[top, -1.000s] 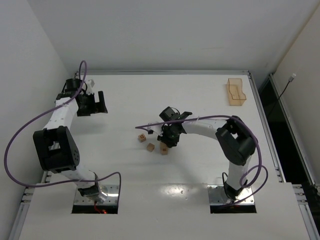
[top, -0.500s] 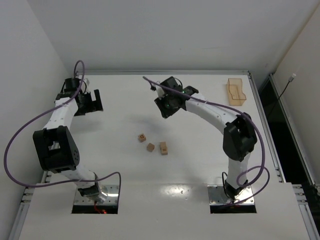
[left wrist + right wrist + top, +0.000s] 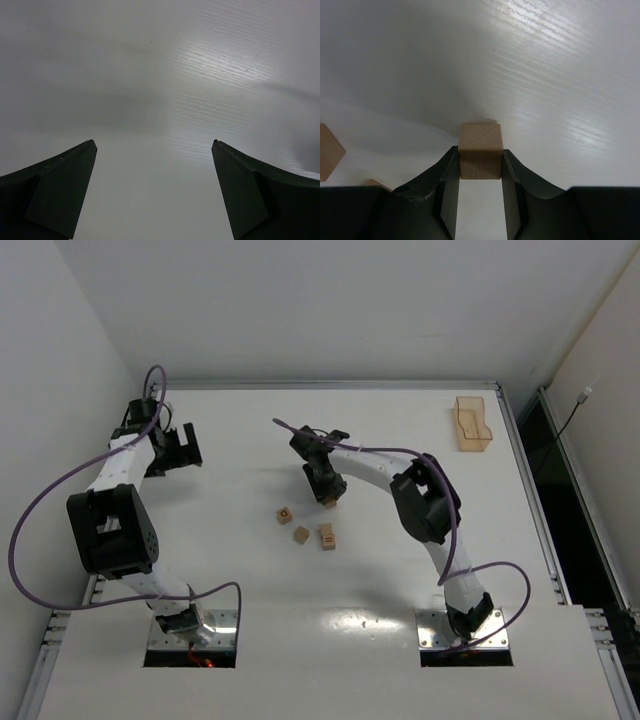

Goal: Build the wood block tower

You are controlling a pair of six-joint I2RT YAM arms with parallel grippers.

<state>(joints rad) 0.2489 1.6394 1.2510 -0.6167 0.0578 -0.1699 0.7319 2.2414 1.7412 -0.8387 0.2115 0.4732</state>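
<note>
My right gripper [image 3: 480,150] is shut on a light tan wooden cube [image 3: 480,156], pinched between its two fingertips low over the white table. From above, this gripper [image 3: 328,497] hangs just beyond the loose cubes, and the held cube [image 3: 330,504] barely shows. Two single cubes [image 3: 285,515] [image 3: 301,534] lie on the table. Beside them two more cubes lie flat, one right behind the other. One loose cube [image 3: 327,157] shows at the left edge of the right wrist view. My left gripper [image 3: 177,448] [image 3: 154,145] is open and empty at the far left.
A translucent tan tray [image 3: 472,425] stands at the back right corner. The right arm's purple cable [image 3: 380,451] arches over the middle of the table. Raised table edges [image 3: 330,386] border the far side.
The right gripper rose from the cubes and swung to the far side. It has since come back down close behind them with a cube. The left arm barely shifted.
</note>
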